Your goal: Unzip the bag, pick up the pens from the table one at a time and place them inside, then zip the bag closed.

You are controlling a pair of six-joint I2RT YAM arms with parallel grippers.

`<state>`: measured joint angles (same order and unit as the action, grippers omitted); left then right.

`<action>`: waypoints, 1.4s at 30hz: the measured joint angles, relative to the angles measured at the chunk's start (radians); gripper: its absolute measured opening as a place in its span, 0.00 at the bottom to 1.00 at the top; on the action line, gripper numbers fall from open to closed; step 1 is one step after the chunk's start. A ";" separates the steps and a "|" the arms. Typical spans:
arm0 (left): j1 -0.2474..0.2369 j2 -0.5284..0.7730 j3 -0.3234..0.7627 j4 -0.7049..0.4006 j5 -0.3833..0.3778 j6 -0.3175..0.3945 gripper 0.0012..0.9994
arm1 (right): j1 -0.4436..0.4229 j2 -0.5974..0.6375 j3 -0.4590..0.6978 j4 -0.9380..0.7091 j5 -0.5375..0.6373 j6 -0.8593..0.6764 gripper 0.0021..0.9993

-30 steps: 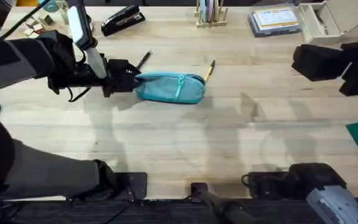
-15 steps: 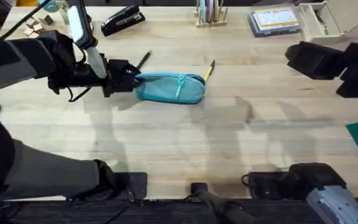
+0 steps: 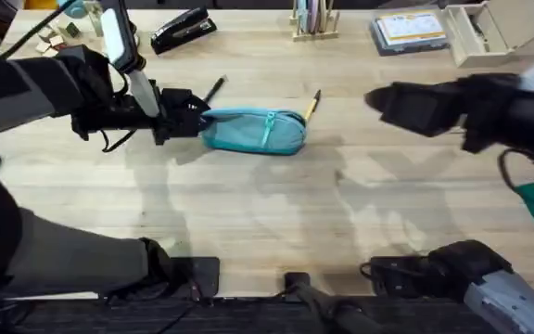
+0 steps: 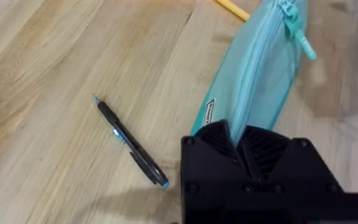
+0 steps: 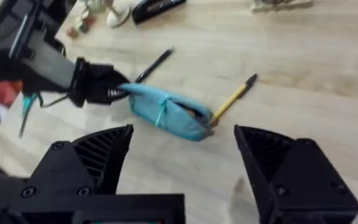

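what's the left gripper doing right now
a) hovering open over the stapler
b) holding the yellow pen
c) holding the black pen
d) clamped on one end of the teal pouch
d) the left gripper is shut on the end of the bag, its fingers pinching the teal fabric in the left wrist view, while the black pen lies free on the table and the yellow pen sticks out of the bag's open end.

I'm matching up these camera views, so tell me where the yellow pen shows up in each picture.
Overhead: the yellow pen lies at the bag's right end, upper middle.
Left wrist: only a yellow stretch at the top edge, beside the bag.
Right wrist: centre, slanting off the bag's end.
Shared landmark: the bag's pale pull strap.
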<state>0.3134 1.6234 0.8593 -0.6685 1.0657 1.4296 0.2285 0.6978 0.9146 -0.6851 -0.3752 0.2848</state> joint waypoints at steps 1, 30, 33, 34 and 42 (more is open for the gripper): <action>0.000 0.000 0.000 0.000 0.000 0.000 0.04 | 0.017 0.020 0.000 0.001 0.000 0.000 1.00; 0.000 0.000 0.000 0.000 0.000 0.000 0.04 | 0.645 0.500 0.000 0.434 0.452 0.424 1.00; 0.000 0.000 0.000 0.000 0.000 0.000 0.04 | 0.680 0.510 0.000 0.449 0.485 0.443 1.00; 0.000 0.000 0.000 0.000 0.000 0.000 0.04 | 0.687 0.513 0.000 0.449 0.491 0.453 1.00; 0.000 0.000 0.000 0.000 0.000 0.000 0.04 | 0.693 0.531 0.001 0.445 0.524 0.569 1.00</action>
<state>0.3134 1.6231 0.8593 -0.6685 1.0658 1.4296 0.9211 1.2293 0.9154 -0.2398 0.1493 0.8538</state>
